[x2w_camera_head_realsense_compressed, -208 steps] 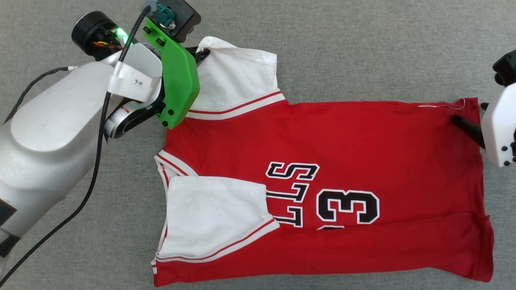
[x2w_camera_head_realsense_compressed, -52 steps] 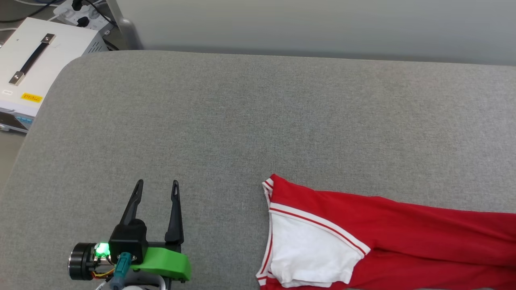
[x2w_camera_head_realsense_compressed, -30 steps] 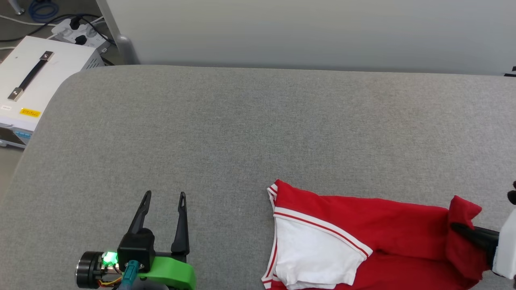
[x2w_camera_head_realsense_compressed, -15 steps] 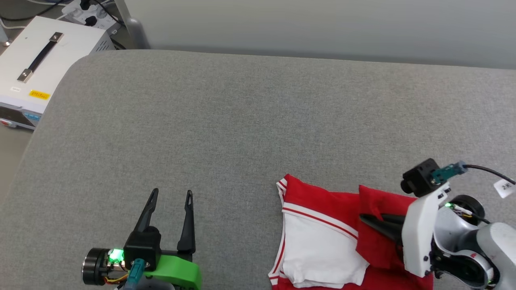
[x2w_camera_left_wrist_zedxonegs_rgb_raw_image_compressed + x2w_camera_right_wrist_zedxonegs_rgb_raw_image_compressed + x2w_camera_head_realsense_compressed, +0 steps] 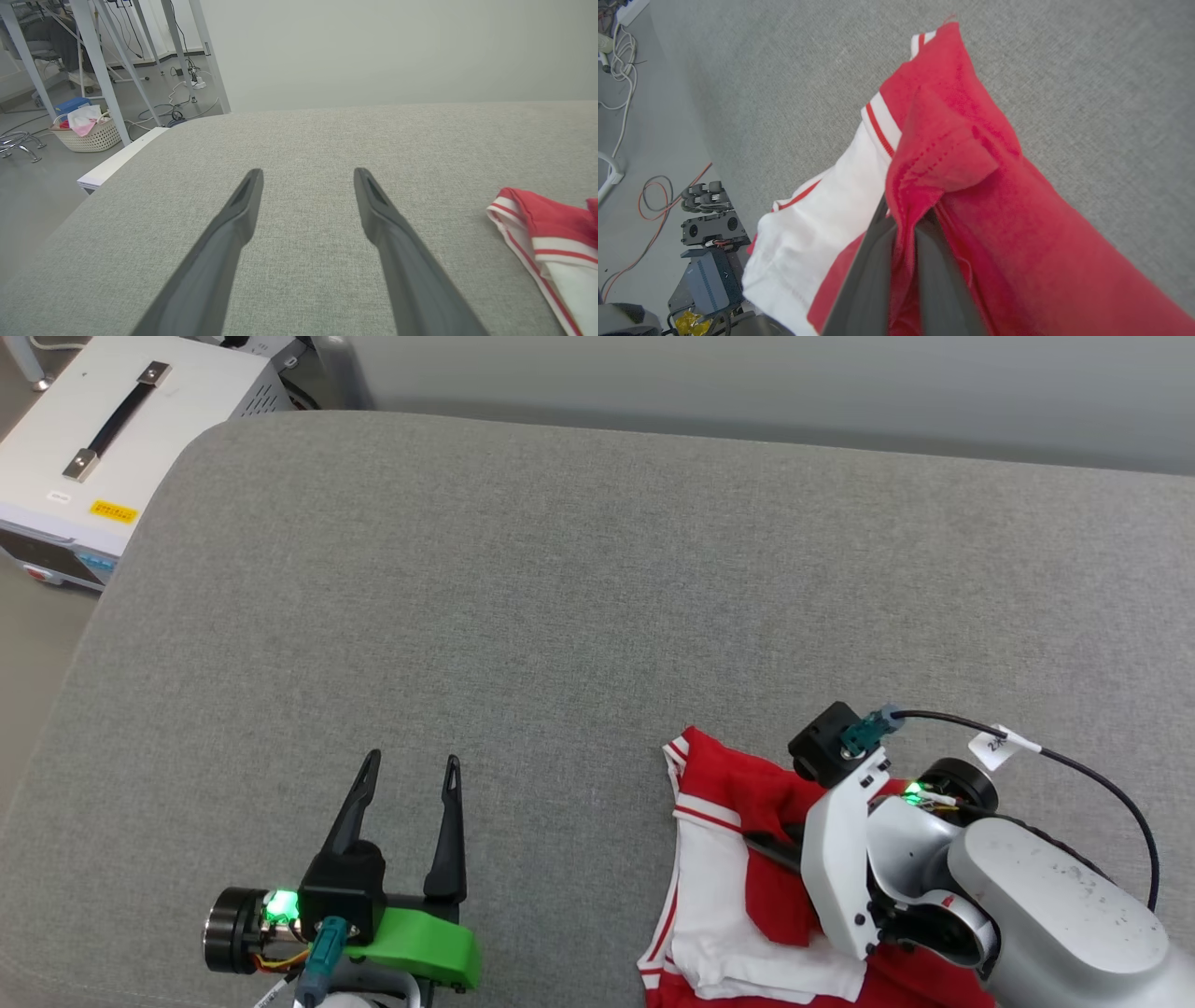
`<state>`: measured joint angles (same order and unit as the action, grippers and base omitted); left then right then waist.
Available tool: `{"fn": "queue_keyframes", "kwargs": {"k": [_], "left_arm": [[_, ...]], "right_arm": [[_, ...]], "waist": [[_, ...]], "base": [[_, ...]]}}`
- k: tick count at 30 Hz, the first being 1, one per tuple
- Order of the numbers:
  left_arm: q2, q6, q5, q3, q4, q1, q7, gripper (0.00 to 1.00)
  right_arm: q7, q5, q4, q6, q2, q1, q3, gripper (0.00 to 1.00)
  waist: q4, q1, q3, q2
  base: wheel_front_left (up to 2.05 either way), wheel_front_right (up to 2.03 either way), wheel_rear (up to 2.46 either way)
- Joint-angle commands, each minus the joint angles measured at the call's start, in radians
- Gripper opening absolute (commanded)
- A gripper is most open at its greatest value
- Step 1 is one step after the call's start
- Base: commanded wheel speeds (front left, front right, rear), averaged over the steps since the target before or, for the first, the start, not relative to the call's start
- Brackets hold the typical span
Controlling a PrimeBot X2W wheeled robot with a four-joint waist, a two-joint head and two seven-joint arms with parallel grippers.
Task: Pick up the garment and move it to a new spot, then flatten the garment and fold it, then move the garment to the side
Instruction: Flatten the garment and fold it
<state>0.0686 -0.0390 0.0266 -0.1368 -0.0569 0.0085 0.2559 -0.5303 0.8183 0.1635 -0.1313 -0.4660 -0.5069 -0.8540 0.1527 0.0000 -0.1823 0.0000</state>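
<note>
The left tool (image 5: pixel 413 758) points forward with its two fingers wide apart, and the right tool (image 5: pixel 906 210) is pinched tight on the red jersey (image 5: pixel 971 140).

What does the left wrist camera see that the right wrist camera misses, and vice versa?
Left wrist, not right: the open left jaws and a basket on the floor. Right wrist, not left: the right jaws shut on a red fold of the garment, and a dark box on the floor. Both: the garment's striped trim and the grey surface.
</note>
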Motion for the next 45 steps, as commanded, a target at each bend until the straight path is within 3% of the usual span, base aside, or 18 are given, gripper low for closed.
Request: {"fn": "queue_keyframes", "kwargs": {"k": [1, 6, 7, 8, 9, 17, 24, 33, 38, 45], "left_arm": [[-0.004, 0.000, -0.004, -0.003, -0.003, -0.022, 0.006, 1.00], [-0.007, -0.001, -0.002, -0.009, -0.008, -0.029, 0.006, 1.00], [-0.008, -0.001, -0.002, -0.010, -0.009, -0.029, 0.006, 1.00], [-0.008, 0.000, -0.002, -0.010, -0.011, -0.028, 0.006, 1.00], [-0.008, 0.000, -0.003, -0.009, -0.013, -0.025, 0.006, 1.00], [0.003, -0.003, -0.007, 0.009, -0.021, 0.003, 0.006, 1.00], [0.010, 0.000, -0.008, 0.017, -0.014, 0.016, 0.006, 1.00], [0.013, 0.000, -0.007, 0.025, 0.001, 0.028, 0.006, 1.00], [0.018, 0.000, -0.007, 0.031, 0.005, 0.036, 0.006, 1.00], [0.025, -0.005, -0.004, 0.046, 0.017, 0.055, 0.006, 1.00]], "right_arm": [[0.016, -0.002, 0.033, 0.001, 0.013, -0.022, -0.018, 0.00], [0.080, -0.014, 0.135, 0.001, 0.042, -0.045, -0.072, 0.00], [0.096, -0.010, 0.146, 0.001, 0.044, -0.046, -0.080, 0.15], [0.111, -0.011, 0.148, 0.001, 0.042, -0.049, -0.089, 0.42], [0.135, -0.015, 0.144, 0.001, 0.036, -0.053, -0.095, 1.00], [0.322, -0.019, -0.001, 0.001, -0.032, -0.022, -0.034, 1.00], [0.516, -0.128, -0.067, 0.001, -0.057, 0.061, 0.207, 1.00], [0.729, -0.366, -0.064, 0.001, 0.081, 0.243, 0.573, 1.00], [0.784, -0.484, -0.108, 0.001, 0.170, 0.347, 0.738, 1.00], [0.792, -0.544, -0.206, 0.001, 0.291, 0.478, 0.838, 1.00]], "waist": [[0.005, 0.0000, -0.008, 0.0000], [0.007, 0.0000, -0.012, 0.0000], [0.007, 0.0000, -0.010, 0.0000], [0.006, 0.0000, -0.007, 0.0000], [0.003, 0.0000, -0.001, 0.0000], [-0.041, 0.0000, 0.053, 0.0000], [-0.089, 0.0000, 0.091, 0.0000], [-0.133, 0.0000, 0.124, 0.0000], [-0.145, 0.0000, 0.138, 0.0000], [-0.150, 0.0000, 0.154, 0.0000]], "base": [[0.00, 0.00, 0.00], [0.00, 0.00, 0.00], [0.00, 0.00, 0.00], [0.00, 0.00, 0.00], [0.00, 0.00, 0.00], [0.00, 0.00, 0.00], [0.00, 0.00, 0.00], [0.00, 0.00, 0.00], [0.00, 0.00, 0.00], [0.00, 0.00, 0.00]]}}
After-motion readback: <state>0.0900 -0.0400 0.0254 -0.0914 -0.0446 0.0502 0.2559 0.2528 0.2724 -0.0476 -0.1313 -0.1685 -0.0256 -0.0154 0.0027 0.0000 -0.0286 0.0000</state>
